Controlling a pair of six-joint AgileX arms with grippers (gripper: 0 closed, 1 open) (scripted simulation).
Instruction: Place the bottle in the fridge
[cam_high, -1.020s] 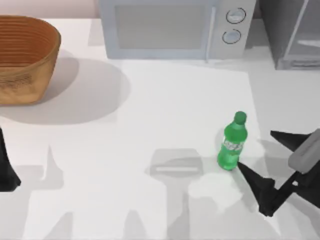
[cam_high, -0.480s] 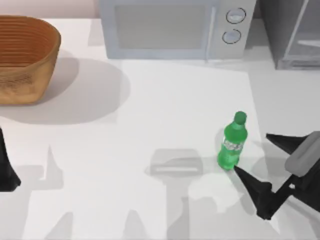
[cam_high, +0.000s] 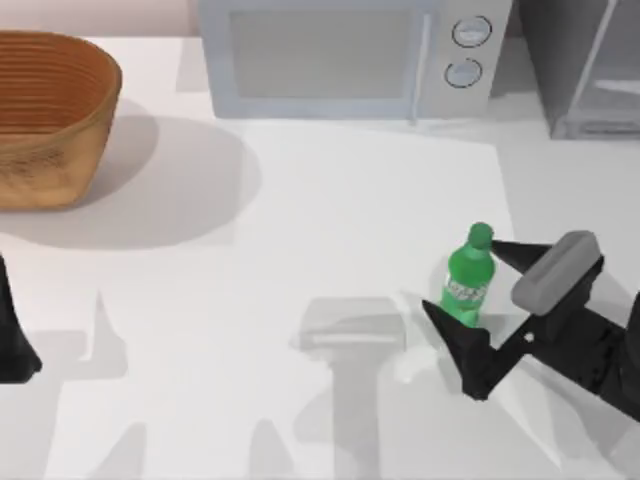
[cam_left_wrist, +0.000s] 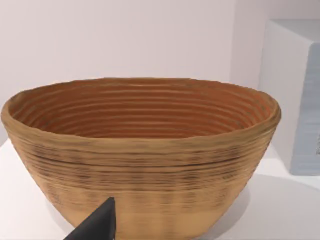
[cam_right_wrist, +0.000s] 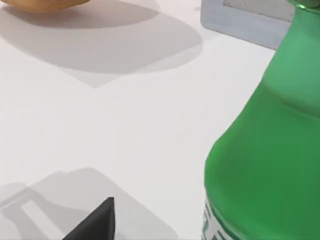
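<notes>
- Since a second ago the right gripper (cam_high: 482, 298) has been brought in from the table's right edge, so that the bottle (cam_high: 466, 279), unmoved over that time, is now flanked by its two dark fingers.
- The bottle is seen standing upright on the white table (cam_high: 300, 220), right of centre, its green cap toward the back; in the right wrist view its green body (cam_right_wrist: 265, 165) is shown very close.
- The right gripper is spread wide: one finger lies just behind the bottle's neck, the other in front of its base. No contact with the bottle can be made out, and nothing is held.
- The step in hand is judged to be the reach for the grasp; the bottle has not yet been gripped or lifted.
- Next, the fingers would need to be closed squarely on the body near the label band, then the bottle raised and carried to the fridge (cam_high: 585, 65) at the back right corner, just beside the microwave (cam_high: 350, 55).
- The left arm is parked at the table's left edge, its gripper (cam_left_wrist: 95, 226) aimed at the basket (cam_high: 50, 115); whether its fingers are spread cannot be told.
</notes>
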